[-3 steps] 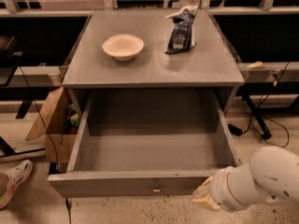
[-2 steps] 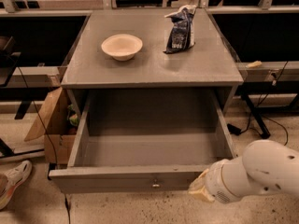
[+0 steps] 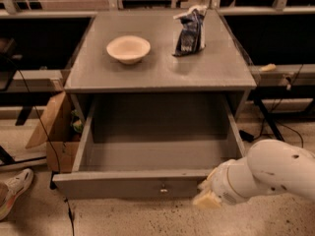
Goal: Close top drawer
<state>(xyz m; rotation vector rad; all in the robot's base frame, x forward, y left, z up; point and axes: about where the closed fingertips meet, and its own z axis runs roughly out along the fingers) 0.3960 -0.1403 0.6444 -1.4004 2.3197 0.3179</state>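
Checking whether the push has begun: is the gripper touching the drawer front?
Yes. The camera view shows the gripper overlapping the right end of the drawer front; the drawer front has been moving inward along with it.

A thick, white, smooth-shelled robot arm is seen entering from the right edge, low in the view, and is stretched leftward, nearly level. A rounded white wrist segment is carried at its end. The beige-tipped gripper is held right of centre near the bottom, pointed left and slightly downward.
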